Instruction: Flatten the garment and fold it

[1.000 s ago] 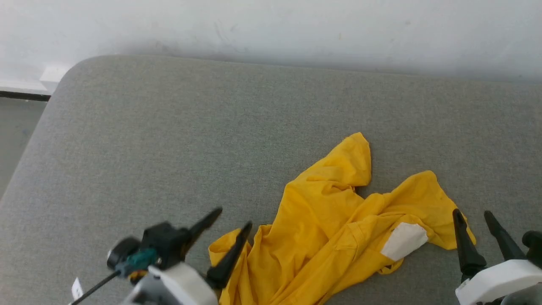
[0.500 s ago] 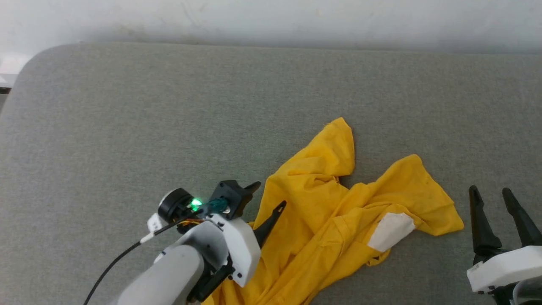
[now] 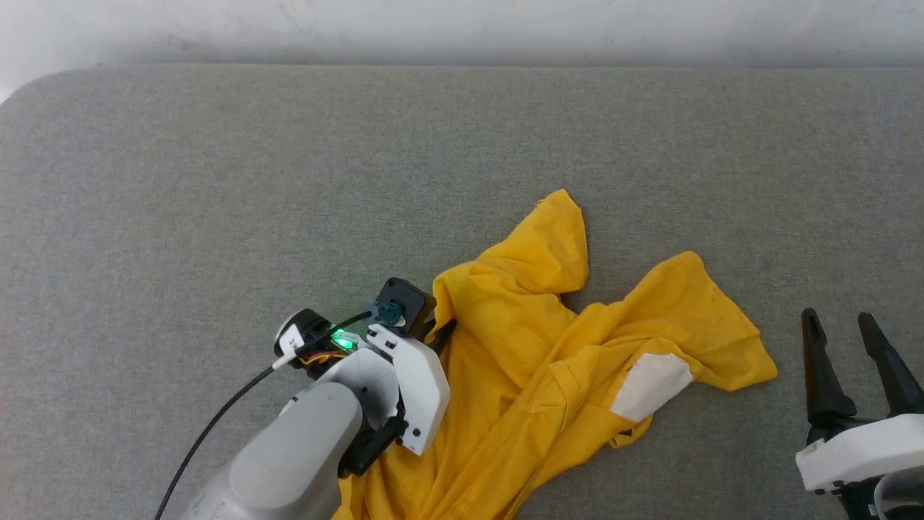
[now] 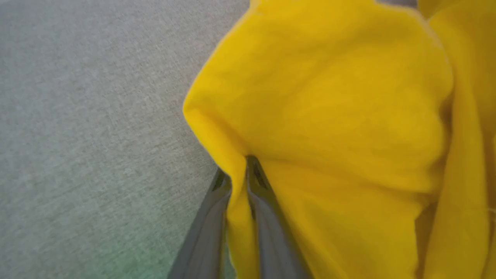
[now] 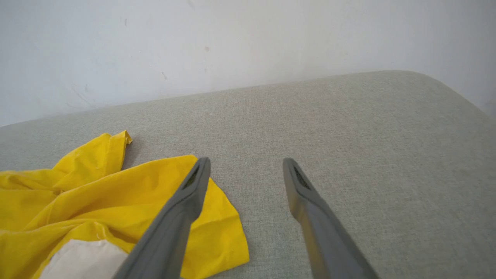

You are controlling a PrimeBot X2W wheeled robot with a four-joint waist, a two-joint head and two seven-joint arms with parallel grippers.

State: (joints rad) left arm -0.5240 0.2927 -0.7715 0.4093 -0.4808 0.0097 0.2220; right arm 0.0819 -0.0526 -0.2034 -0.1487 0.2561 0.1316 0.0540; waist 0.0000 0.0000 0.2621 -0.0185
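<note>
Left pincer (image 4: 238, 172) clenched on a raised ridge of the garment (image 3: 534, 361), yellow cloth squeezed between the two dark fingers at the crumpled left edge of the shirt, low over the grey worktop (image 3: 216, 180). On the wrist behind, a small green light (image 3: 337, 336) glowing and a black cable (image 3: 216, 426) trailing back toward the lower left of the head view. Right pincer (image 3: 839, 321) released, fingers spread wide with nothing between them, tips near the right-hand corner of the shirt but apart from it. Garment rumpled and far from flat, lying on the near middle of the worktop and running off the bottom edge of the head view; one yellow flap pointing away toward the pale wall (image 3: 462, 29), another spread out to the right, a white patch (image 3: 650, 386) showing in a fold just below that second flap
</note>
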